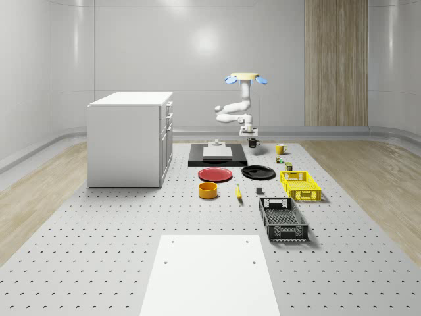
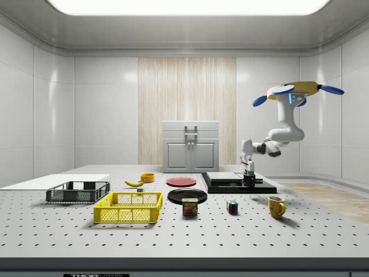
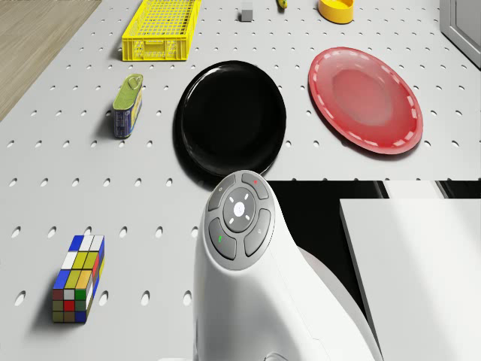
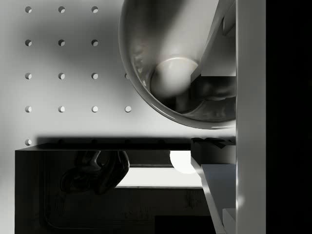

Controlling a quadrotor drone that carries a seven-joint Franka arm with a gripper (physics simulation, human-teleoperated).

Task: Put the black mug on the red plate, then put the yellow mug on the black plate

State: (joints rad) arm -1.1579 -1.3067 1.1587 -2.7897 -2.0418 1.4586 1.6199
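The drone (image 1: 243,78) hovers over the far end of the table, and its arm reaches down beside the black base (image 1: 217,158). My gripper (image 1: 252,135) is shut on the rim of the black mug (image 1: 254,142), with one finger (image 4: 212,85) inside the cup and the other outside it. In the side view the black mug (image 2: 249,180) hangs under my gripper (image 2: 249,172), at or just above the table. The yellow mug (image 1: 280,149) stands to the whole-scene view's right of it. The red plate (image 1: 215,174) and black plate (image 1: 258,172) lie side by side nearer the camera.
A white block (image 1: 217,151) sits on the black base. A Rubik's cube (image 3: 77,278) and a can (image 3: 128,105) lie near the black plate (image 3: 229,116). Farther off are a yellow basket (image 1: 300,185), a black crate (image 1: 283,218), an orange bowl (image 1: 208,190), a banana (image 1: 238,191) and a white cabinet (image 1: 130,138).
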